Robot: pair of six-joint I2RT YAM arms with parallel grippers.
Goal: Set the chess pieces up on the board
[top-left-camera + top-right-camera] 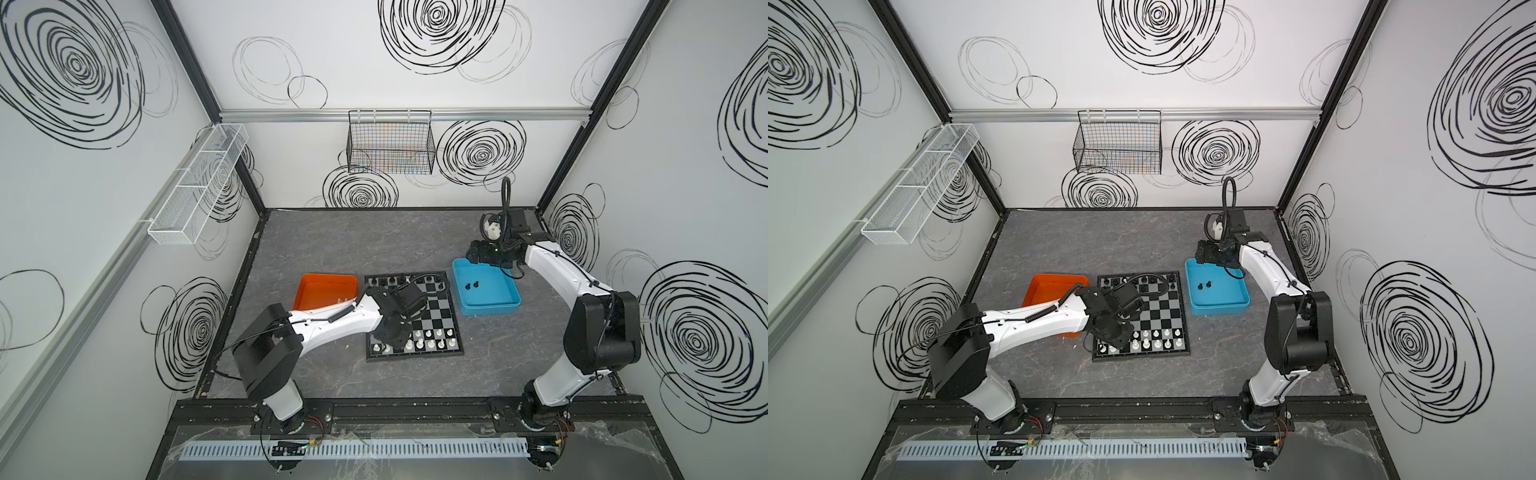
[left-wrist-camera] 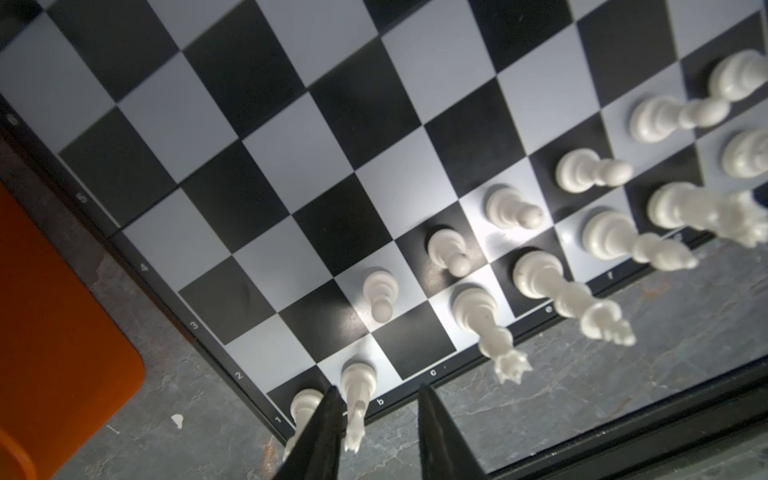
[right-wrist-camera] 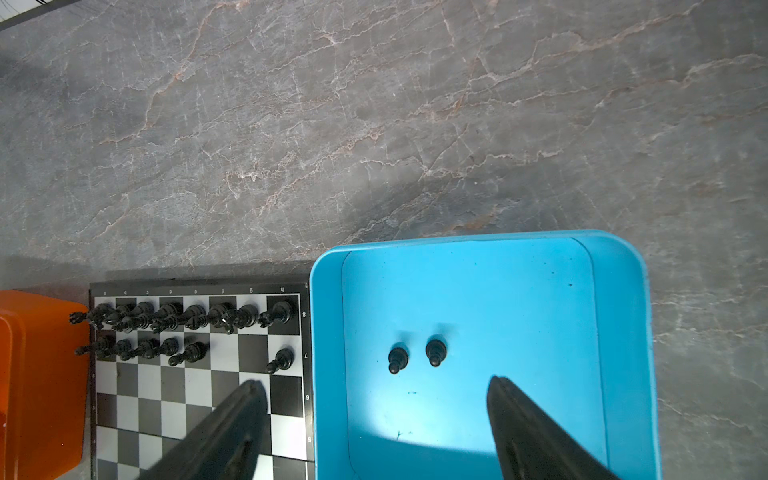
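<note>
**A:** Where do the tiny plastic chess pieces stand?

**B:** Mostly on the flat black-and-silver chequered board (image 1: pixel 436 320), which lies about the middle of the grey marbled table (image 1: pixel 374 245). The white ones (image 1: pixel 431 343) fill the two rows along the board's near edge, with a few squares bare toward its near-left corner. The black ones (image 3: pixel 195 318) line the far edge, two squares short in their second row. Two small black plastic pawns (image 3: pixel 398 359) stand upright, near each other, in the shallow blue plastic tray (image 3: pixel 328 316) just beside the board's right edge. An orange plastic tray (image 1: pixel 320 291) sits by the board's left edge.

**A:** And the end effectors?

**B:** The left end effector (image 2: pixel 377 388) hangs over the board's near-left corner. Its jaws are spread a little, wider than the slim white piece (image 2: pixel 356 382) seen between them in the left wrist view. That piece stands close against one finger (image 2: pixel 328 428); touching or not, I cannot tell. The right end effector (image 3: pixel 376 382) hovers above the blue plastic tray, jaws spread wide, holding nothing.

**A:** How will those pawns handle?

**B:** Light, stiff and smooth, I'd judge, and easy to tip. I'd come straight down and pinch one gently at the narrow neck under its head, minding that a finger doesn't knock its neighbour.
</note>
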